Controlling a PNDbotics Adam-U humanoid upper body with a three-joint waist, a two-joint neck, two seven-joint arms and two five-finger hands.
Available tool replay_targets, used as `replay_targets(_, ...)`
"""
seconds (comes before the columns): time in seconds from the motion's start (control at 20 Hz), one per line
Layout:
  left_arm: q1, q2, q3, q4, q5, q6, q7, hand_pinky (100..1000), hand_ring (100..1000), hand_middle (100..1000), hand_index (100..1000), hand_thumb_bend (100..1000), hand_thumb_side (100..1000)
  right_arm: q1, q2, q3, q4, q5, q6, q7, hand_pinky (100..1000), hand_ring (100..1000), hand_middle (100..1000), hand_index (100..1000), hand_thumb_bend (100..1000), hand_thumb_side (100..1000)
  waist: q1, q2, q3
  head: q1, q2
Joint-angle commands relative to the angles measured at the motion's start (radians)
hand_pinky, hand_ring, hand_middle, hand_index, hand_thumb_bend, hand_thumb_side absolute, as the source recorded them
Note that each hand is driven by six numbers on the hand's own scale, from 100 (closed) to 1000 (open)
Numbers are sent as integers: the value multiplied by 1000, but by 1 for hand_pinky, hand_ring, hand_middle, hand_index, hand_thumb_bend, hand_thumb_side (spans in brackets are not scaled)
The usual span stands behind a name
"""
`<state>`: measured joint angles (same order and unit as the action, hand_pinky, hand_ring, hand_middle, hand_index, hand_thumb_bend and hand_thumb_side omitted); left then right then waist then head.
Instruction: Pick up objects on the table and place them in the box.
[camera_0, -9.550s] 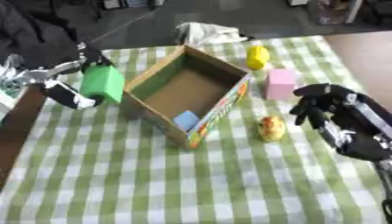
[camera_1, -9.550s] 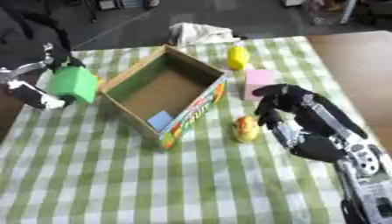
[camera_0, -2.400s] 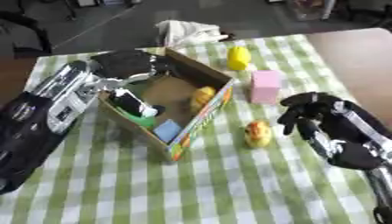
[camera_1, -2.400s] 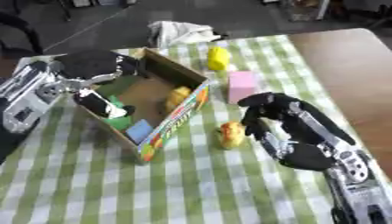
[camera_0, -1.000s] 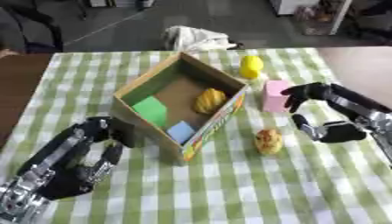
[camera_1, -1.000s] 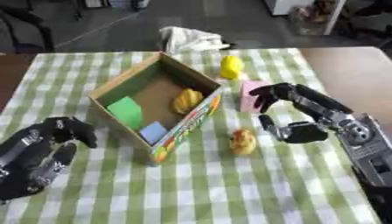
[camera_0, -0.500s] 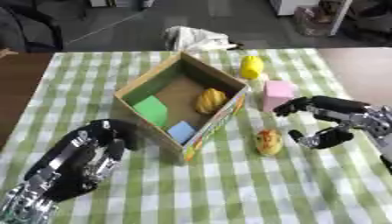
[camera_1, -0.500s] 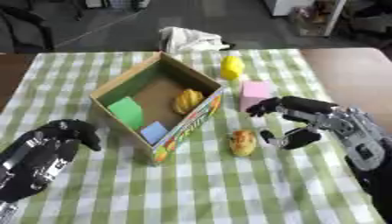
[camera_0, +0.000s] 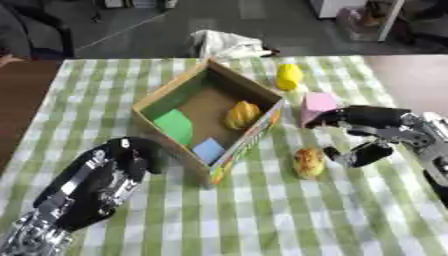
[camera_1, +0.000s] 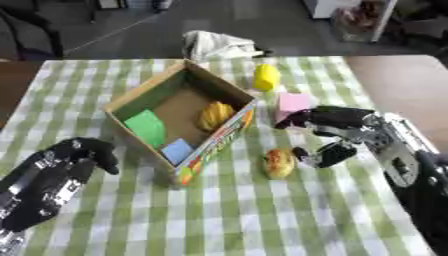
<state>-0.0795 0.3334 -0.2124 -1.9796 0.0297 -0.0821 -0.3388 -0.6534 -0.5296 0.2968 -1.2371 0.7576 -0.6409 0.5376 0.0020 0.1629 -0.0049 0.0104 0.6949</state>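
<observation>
Three things are seen already lying in the open cardboard box (camera_0: 203, 107) on the green-checked worktop (camera_0: 262, 215): a green block (camera_0: 176, 126), a small blue block (camera_0: 209, 149) and a yellow-orange rounded thing (camera_0: 241, 114); by that count the task is judged to be partly done; three more things are left outside the box, all on its right side: a yellow-orange lumpy thing (camera_0: 308, 161) just beside the box's near corner, a pink block (camera_0: 317, 103) beyond it, and a yellow rounded thing (camera_0: 289, 76) farther back near the worktop's far edge; a crumpled white cloth (camera_0: 226, 44) is also seen at the far edge, and whether it belongs to the task cannot be told; the right hand (camera_0: 371, 131) is held just right of the lumpy thing, its fingers (camera_1: 308, 120) spread and part-curled over the gap between that thing and the pink block, with nothing gripped; the lumpy thing is judged the likeliest next pick; the left hand (camera_0: 98, 185) is shown low at the near left, beside the box, fingers relaxed and empty.
</observation>
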Motion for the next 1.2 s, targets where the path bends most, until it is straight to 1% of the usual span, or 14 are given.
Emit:
replay_targets(0.05, -3, 5, 1, -20, -4, 3, -7, 647, 589, 577, 777, 100, 610, 1, -65, 17, -72, -40, -190, 193, 885, 875, 834, 957, 100, 312, -3, -16, 2, 1, 7)
replay_targets(0.15, -4, 4, 1, -20, -7, 5, -10, 646, 588, 576, 778, 100, 610, 14, -88, 28, -108, -75, -197, 230, 887, 877, 833, 956, 100, 313, -5, -17, 3, 1, 8)
replay_targets(0.3, -2, 2, 0, -20, -12, 6, -14, 646, 588, 576, 778, 100, 612, 26, -106, 36, -143, -113, -196, 283, 889, 878, 833, 956, 100, 358, -6, -18, 3, 1, 8)
replay_targets(0.5, -2, -1, -3, -20, -17, 7, -19, 647, 588, 577, 779, 100, 612, 28, -102, 49, -140, -132, -190, 333, 888, 877, 826, 956, 100, 416, -6, -17, 5, 0, 6)
replay_targets(0.65, -2, -5, -3, -20, -23, 8, -21, 647, 588, 575, 780, 100, 614, 31, -96, 48, -127, -128, -189, 343, 890, 867, 813, 959, 100, 401, -7, -16, 5, 0, 5)
replay_targets(0.7, -2, -6, -3, -20, -26, 9, -21, 647, 588, 576, 780, 100, 614, 33, -94, 46, -124, -126, -190, 340, 892, 865, 809, 960, 100, 396, -7, -15, 5, 1, 5)
replay_targets(0.8, -1, -7, -3, -20, -30, 10, -21, 647, 587, 575, 780, 100, 614, 37, -95, 42, -120, -117, -192, 322, 892, 860, 810, 966, 100, 316, -8, -15, 4, 1, 5)
replay_targets(0.95, 0, -9, -3, -20, -35, 11, -22, 647, 587, 574, 781, 100, 616, 40, -100, 38, -149, -82, -209, 261, 901, 882, 841, 972, 100, 319, -8, -15, 3, 2, 5)
replay_targets(1.0, 1, -10, -4, -20, -37, 11, -23, 647, 587, 574, 781, 100, 597, 42, -100, 38, -160, -64, -214, 238, 904, 888, 847, 973, 100, 328, -7, -15, 2, 2, 5)
replay_targets(1.05, 1, -11, -4, -20, -39, 12, -23, 647, 587, 574, 781, 100, 618, 44, -98, 38, -166, -45, -219, 216, 905, 893, 852, 974, 100, 332, -7, -15, 2, 2, 5)
replay_targets(1.2, -1, -13, -6, -20, -43, 13, -26, 647, 587, 574, 782, 100, 616, 46, -89, 43, -160, 15, -230, 166, 912, 905, 861, 973, 100, 340, -7, -14, 2, 0, 3)
